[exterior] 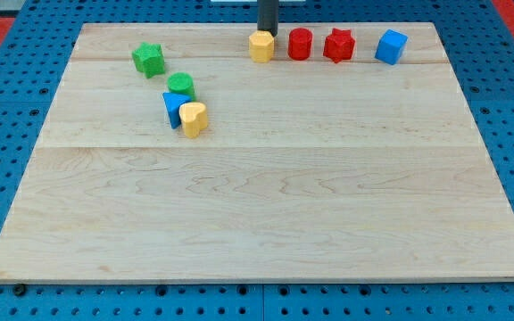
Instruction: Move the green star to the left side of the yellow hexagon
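The green star [149, 59] lies near the view's top left of the wooden board [257, 205]. The yellow hexagon [261, 45] sits at the view's top centre, well to the right of the star. My tip [266, 33] comes down from the view's top edge and stands just behind the yellow hexagon, touching or nearly touching its far side. The star is far to the left of the tip.
A red cylinder [300, 43], a red star [338, 45] and a blue cube [391, 46] stand in a row right of the hexagon. A green cylinder [181, 86], a blue triangle [174, 108] and a yellow block [194, 118] cluster below the green star.
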Tool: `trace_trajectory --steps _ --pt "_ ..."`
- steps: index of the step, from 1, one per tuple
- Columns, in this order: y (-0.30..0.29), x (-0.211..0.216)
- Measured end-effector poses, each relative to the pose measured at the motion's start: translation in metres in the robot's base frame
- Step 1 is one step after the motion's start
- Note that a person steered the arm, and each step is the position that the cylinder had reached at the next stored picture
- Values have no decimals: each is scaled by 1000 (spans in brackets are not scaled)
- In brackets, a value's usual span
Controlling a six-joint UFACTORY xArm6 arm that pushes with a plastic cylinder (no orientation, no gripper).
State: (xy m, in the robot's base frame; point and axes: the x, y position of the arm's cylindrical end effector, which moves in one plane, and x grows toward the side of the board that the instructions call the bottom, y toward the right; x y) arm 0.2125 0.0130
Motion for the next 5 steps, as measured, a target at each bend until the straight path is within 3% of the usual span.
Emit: trace_trajectory --steps 1,3,5 --pt "-5 -19" --pt "-74 -20" --pt "-87 35"
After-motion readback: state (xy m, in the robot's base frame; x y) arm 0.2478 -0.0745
